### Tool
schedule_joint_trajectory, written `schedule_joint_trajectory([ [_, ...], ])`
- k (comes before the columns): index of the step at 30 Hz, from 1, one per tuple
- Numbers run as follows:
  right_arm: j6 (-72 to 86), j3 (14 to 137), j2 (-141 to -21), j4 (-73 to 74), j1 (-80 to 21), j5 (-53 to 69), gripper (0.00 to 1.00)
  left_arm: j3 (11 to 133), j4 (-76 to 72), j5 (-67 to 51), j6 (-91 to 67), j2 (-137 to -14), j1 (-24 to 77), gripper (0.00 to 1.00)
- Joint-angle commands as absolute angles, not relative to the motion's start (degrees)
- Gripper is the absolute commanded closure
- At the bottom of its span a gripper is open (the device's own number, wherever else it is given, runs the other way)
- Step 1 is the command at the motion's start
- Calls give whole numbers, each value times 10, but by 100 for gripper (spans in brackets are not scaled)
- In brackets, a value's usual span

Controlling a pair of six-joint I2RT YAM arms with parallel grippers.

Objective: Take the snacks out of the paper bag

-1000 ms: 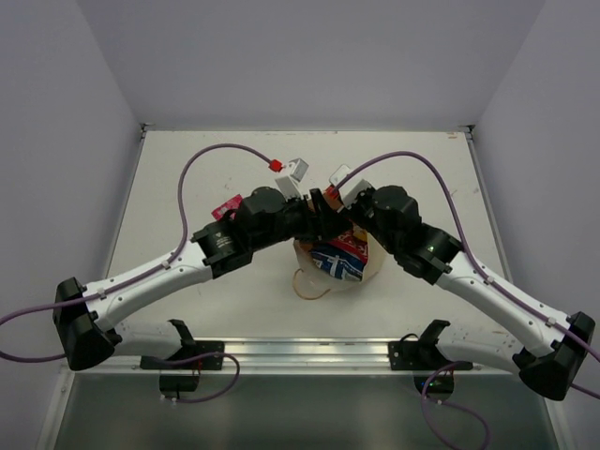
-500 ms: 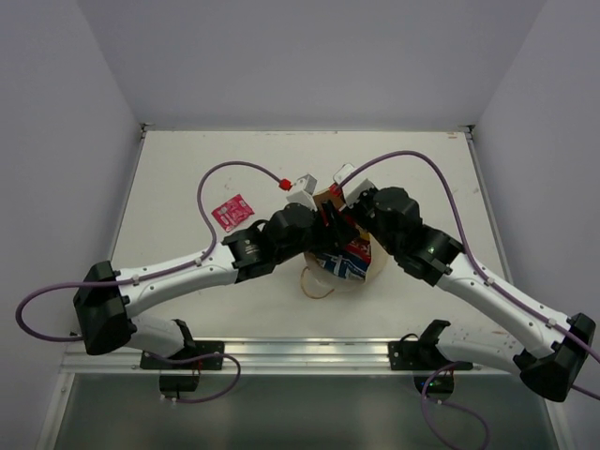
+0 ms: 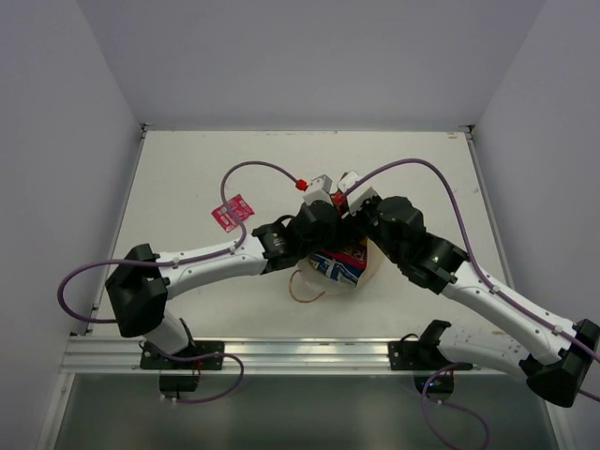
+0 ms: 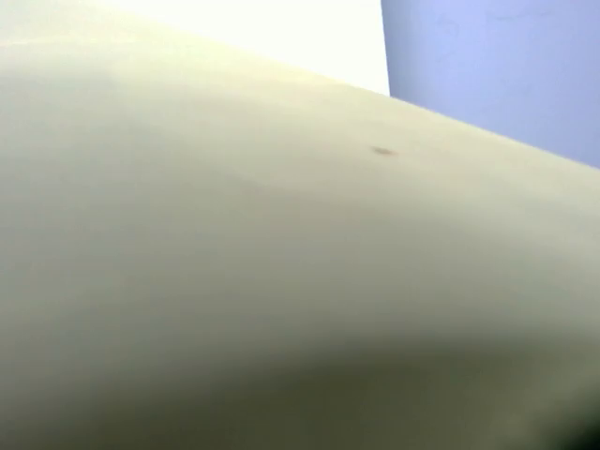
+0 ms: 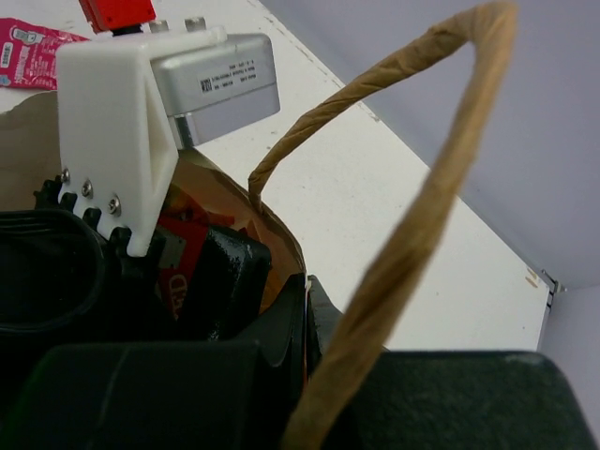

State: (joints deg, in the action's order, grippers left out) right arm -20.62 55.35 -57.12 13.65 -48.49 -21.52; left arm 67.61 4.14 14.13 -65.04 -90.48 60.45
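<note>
The tan paper bag lies at the table's middle with its mouth open. A blue Doritos bag and a red-printed packet show inside it. My right gripper is shut on the bag's rim, with a cord handle looping over it. My left gripper reaches into the bag's mouth from the left; its fingers are hidden, and the left wrist view shows mostly a blurred pale cream surface. A small pink packet lies on the table left of the bag and also shows in the right wrist view.
The bag's other cord handle lies on the table in front of it. The left wrist's white camera mount sits close above the bag's mouth. Purple cables arch over both arms. Grey walls enclose the table on three sides.
My left arm has stretched to the right and pushed its gripper further into the bag's mouth. The pink packet is now uncovered. My right gripper has kept its hold on the rim.
</note>
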Motion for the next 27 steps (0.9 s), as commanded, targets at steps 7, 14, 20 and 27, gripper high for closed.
schedule_joint_trajectory([
  [7,-207,560,-551,53,-491,-229,100,696,62,150,-671,-936,606,39],
  [14,-201,559,-552,54,-500,-232,100,736,65,143,-662,-973,606,62],
  [20,-200,551,-543,53,-500,-241,100,724,76,160,-653,-941,606,100],
  [27,-193,525,-533,34,-500,-264,100,691,101,211,-608,-837,605,100],
])
